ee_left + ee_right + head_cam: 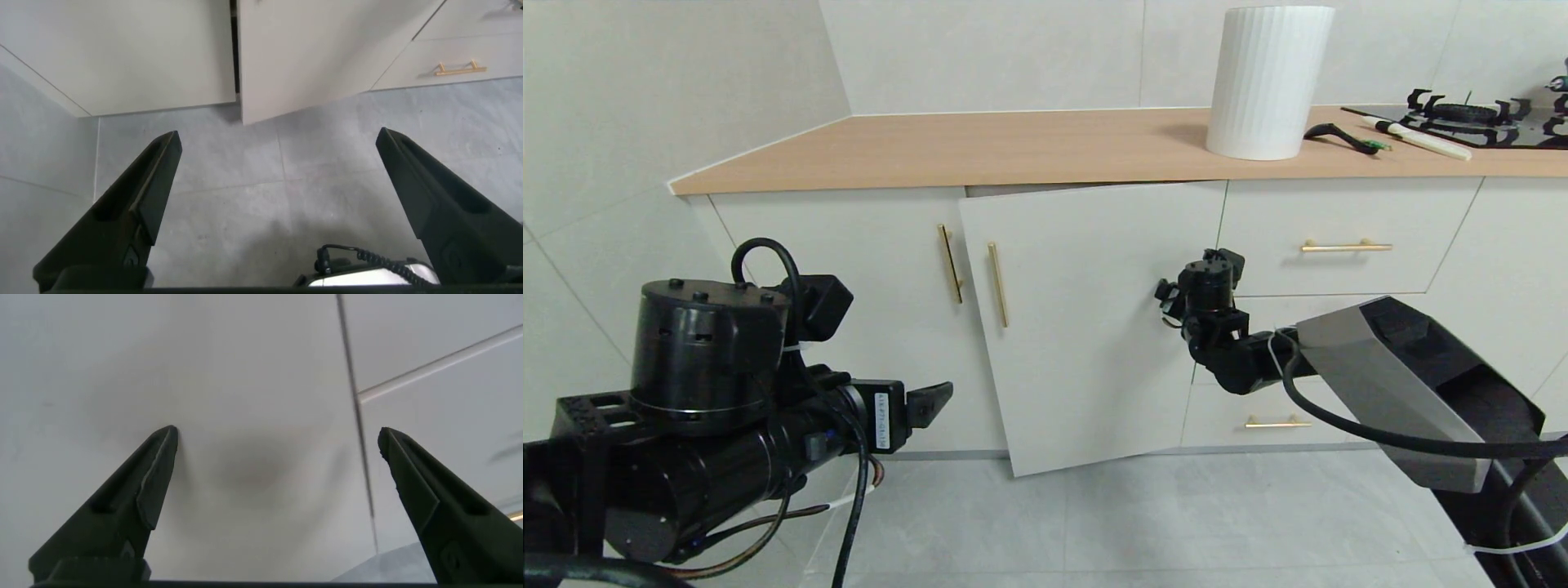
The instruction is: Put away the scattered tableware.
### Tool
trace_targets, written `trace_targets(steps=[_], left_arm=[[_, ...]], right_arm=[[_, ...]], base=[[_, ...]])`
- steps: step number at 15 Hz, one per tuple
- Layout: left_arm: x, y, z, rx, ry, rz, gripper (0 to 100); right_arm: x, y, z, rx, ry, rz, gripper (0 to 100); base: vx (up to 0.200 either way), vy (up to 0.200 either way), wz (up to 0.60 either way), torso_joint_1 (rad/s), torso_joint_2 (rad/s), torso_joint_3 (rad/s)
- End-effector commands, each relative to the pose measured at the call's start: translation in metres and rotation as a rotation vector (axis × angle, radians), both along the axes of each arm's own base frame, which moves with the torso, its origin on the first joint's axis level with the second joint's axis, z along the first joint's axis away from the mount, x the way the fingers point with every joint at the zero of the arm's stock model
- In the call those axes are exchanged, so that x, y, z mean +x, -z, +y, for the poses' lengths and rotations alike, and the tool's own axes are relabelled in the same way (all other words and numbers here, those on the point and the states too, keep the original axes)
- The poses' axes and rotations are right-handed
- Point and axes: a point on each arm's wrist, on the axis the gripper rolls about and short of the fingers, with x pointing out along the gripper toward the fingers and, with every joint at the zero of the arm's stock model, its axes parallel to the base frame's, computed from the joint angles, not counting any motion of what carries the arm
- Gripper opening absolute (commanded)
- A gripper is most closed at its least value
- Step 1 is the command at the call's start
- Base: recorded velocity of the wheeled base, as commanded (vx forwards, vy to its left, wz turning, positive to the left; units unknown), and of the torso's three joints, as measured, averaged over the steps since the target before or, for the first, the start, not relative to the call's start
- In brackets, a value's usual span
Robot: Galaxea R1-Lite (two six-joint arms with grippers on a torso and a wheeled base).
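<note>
On the wooden counter (1013,147) stands a tall white ribbed holder (1267,82). Beside it lie a black-handled utensil (1339,135) and a white-handled utensil (1417,137). Below, a white cabinet door (1094,327) with a gold handle (998,284) hangs partly ajar. My right gripper (1170,298) is up against the door's right part; in the right wrist view it (278,437) is open, facing the door's flat front (245,392) with nothing held. My left gripper (935,400) sits low at the left, open and empty (278,139) above the floor.
A gas hob (1478,114) sits at the counter's far right. Drawers with gold handles (1346,245) lie right of the ajar door, and a shut door with its own handle (950,263) lies left. Grey tiled floor (1135,523) spreads in front.
</note>
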Motion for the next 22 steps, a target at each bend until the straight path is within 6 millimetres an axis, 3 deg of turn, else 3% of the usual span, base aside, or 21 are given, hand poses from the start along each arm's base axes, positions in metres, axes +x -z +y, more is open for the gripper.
trace_targets(steps=[1,14,17,20,21,22], left_arm=[[0.0,0.0,0.0,-0.001,-0.001,0.001,100],[0.002,0.003,-0.001,0.002,-0.002,0.01,100],[0.002,0.003,-0.001,0.003,-0.002,0.012,100],[0.002,-0.001,0.001,-0.01,-0.01,-0.013,100],[0.003,-0.003,0.004,-0.02,-0.029,-0.036,100],[0.005,-0.01,0.013,-0.027,-0.096,-0.088,100]], right_arm=[[0.008,0.006,-0.006,-0.016,0.034,-0.007,100],[0.022,0.012,-0.02,-0.044,0.113,-0.027,100],[0.02,0.005,-0.019,-0.038,0.112,-0.039,100],[-0.009,-0.022,-0.011,-0.045,0.081,-0.013,100],[-0.025,-0.035,-0.01,-0.048,0.063,-0.001,100],[-0.053,-0.062,-0.015,-0.041,0.031,-0.012,100]], base=[[0.0,0.0,0.0,0.0,0.0,0.0],[0.0,0.0,0.0,0.0,0.0,0.0],[0.0,0.0,0.0,0.0,0.0,0.0],[0.0,0.0,0.0,0.0,0.0,0.0],[0.0,0.0,0.0,0.0,0.0,0.0],[0.0,0.0,0.0,0.0,0.0,0.0]])
